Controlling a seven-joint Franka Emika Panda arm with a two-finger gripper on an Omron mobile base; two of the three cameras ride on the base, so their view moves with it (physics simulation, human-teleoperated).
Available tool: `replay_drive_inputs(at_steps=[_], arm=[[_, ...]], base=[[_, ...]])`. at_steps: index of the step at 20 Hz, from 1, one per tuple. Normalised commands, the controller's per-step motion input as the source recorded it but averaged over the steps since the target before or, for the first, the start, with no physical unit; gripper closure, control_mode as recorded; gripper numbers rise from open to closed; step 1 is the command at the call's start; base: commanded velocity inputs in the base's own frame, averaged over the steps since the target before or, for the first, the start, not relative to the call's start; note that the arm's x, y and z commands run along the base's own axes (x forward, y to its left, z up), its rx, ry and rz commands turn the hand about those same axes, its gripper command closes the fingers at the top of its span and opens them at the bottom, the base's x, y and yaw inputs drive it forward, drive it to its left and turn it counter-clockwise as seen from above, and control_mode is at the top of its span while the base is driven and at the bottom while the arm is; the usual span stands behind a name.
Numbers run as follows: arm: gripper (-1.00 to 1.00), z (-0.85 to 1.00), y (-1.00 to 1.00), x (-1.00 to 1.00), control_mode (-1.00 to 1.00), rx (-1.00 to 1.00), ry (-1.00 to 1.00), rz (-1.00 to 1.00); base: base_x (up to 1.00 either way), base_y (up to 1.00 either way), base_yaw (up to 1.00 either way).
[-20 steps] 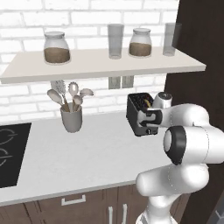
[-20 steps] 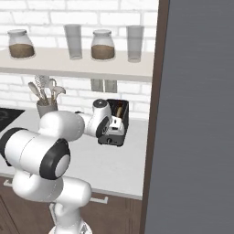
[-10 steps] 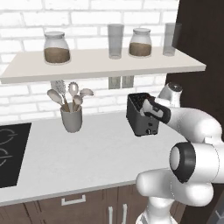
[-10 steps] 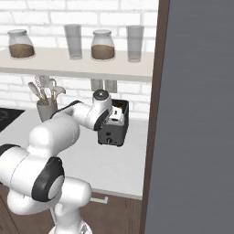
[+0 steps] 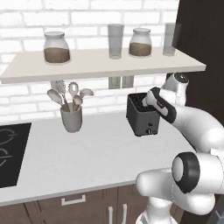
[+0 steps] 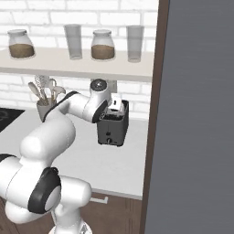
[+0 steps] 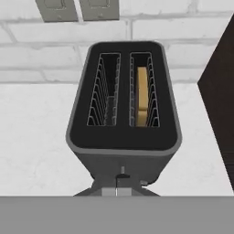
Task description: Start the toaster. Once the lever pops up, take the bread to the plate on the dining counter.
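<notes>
I cannot tell how wide my fingers stand; my gripper [image 6: 116,106] hovers over the black toaster [image 7: 122,107] on the worktop. The bread [image 7: 142,96] sits in one slot. Starting step done: next I must wait for its lever to pop up.

The arm [image 5: 197,127] is glossy white, built of thick rounded links. Black bands ring its joints, and a grey disc caps the big lower joint. A small silver-grey cap tops the wrist, above a black collar.
</notes>
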Motion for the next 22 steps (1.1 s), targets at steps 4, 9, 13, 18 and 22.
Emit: replay_drive_inputs(at_steps=[4, 9, 13, 18, 22], arm=[[1.0, 0.0, -0.02, 0.02, -1.0, 0.0, -0.13, -0.06], [1.0, -0.09, -0.13, -0.09, -1.0, 0.0, -0.12, -0.06], [1.0, -0.08, -0.04, -0.05, -1.0, 0.0, -0.18, -0.05], [1.0, 0.0, 0.0, 0.04, -1.0, 0.0, -0.08, -0.04], [1.0, 0.0, -0.02, 0.09, -1.0, 0.0, 0.0, -0.03]], base=[[0.0, 0.0, 0.0], [0.0, 0.0, 0.0], [0.0, 0.0, 0.0], [0.0, 0.0, 0.0], [0.0, 0.0, 0.0]])
